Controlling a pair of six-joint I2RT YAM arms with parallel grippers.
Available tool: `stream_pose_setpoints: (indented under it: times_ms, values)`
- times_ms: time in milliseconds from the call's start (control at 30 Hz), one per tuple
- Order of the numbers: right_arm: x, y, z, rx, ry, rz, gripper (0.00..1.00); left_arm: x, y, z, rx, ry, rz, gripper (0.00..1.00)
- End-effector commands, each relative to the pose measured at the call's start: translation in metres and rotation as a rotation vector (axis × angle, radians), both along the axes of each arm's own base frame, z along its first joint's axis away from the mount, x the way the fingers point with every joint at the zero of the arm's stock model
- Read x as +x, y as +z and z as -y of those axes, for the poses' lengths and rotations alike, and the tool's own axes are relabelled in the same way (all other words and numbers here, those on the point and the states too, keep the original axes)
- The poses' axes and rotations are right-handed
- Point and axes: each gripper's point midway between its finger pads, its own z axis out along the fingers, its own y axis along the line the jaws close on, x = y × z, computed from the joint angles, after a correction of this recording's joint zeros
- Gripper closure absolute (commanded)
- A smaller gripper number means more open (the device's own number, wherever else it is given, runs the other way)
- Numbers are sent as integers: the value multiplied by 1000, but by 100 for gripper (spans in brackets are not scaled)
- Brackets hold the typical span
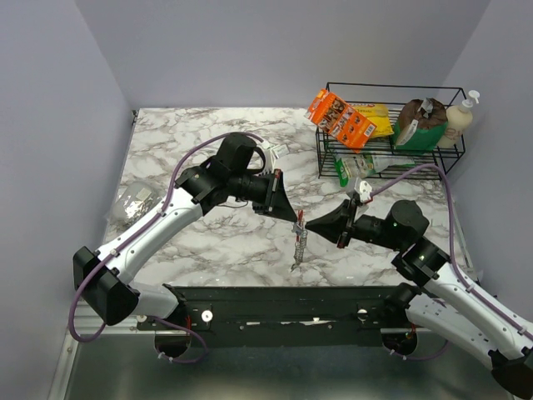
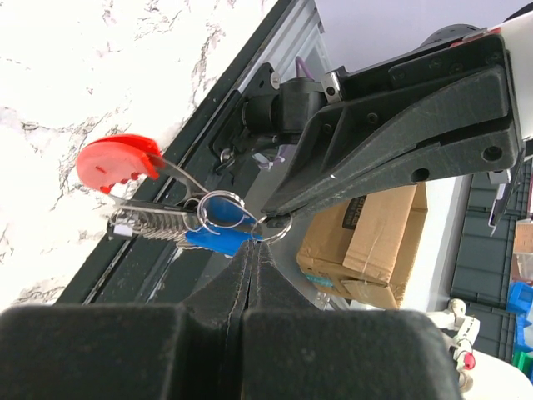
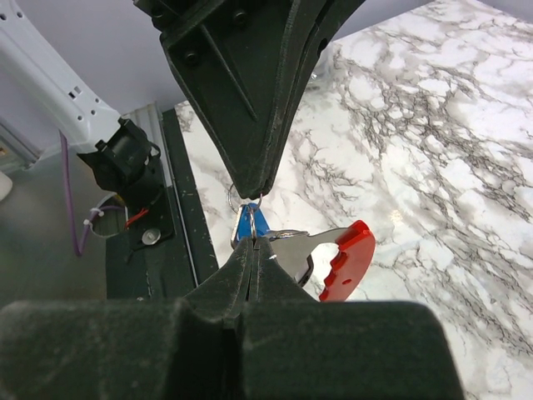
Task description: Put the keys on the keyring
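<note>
The keyring [image 1: 300,247] hangs above the middle of the marble table, pinched between both grippers. My left gripper [image 1: 292,218] is shut on its thin wire ring [image 2: 280,227] from the left. My right gripper [image 1: 310,223] is shut on the same ring [image 3: 242,205] from the right, tip to tip with the left. In the left wrist view, a blue-headed key [image 2: 218,223] hangs on the ring beside a silver strip [image 2: 154,221] and a red curved piece [image 2: 115,162]. The right wrist view shows the blue key [image 3: 246,225] just above my right gripper [image 3: 252,242] and the red piece [image 3: 349,259] to the right.
A black wire basket [image 1: 391,125] with boxes and bottles stands at the back right. A crumpled clear bag [image 1: 133,202] lies at the left edge. A black rail [image 1: 283,304] runs along the near edge.
</note>
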Motion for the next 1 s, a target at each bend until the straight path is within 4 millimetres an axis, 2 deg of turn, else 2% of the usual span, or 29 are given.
stream_pose_setpoints:
  times_ms: [0, 233, 967]
  values:
    - [1, 10, 2, 31, -13, 37, 100, -5, -1, -6, 10, -8, 11, 100]
    - [0, 6, 1, 23, -9, 26, 100, -7, 12, -1, -55, -21, 7, 100]
    - [3, 3, 1, 18, -18, 13, 99, -14, 21, 3, -118, -43, -23, 100]
